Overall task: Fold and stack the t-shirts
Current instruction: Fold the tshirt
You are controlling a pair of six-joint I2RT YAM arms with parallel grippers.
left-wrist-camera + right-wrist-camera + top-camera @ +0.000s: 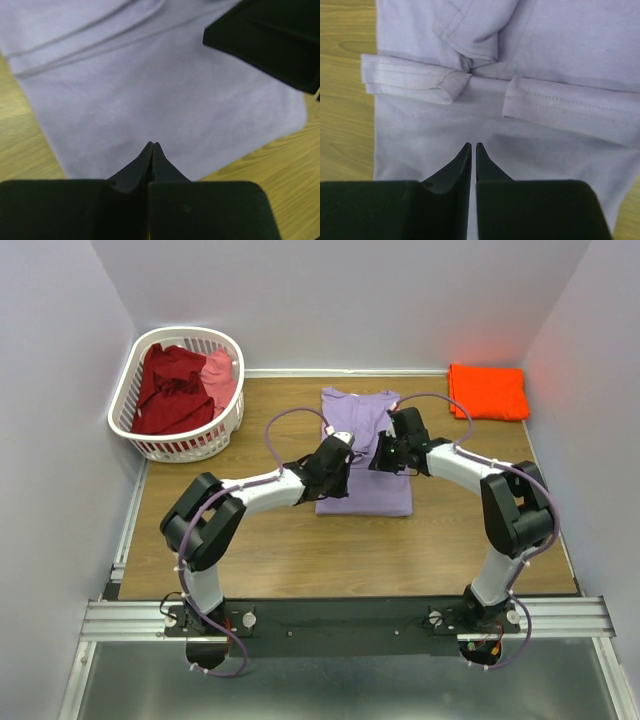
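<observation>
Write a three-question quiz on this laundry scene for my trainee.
1. True or false: the orange t-shirt lies in the basket.
2. Which t-shirt lies in the middle of the table? A dark red, B lavender, C pink.
3. How many t-shirts show in the basket?
Key: 1 false, it lies folded at the far right corner. 2 B. 3 two, dark red and pink.
</observation>
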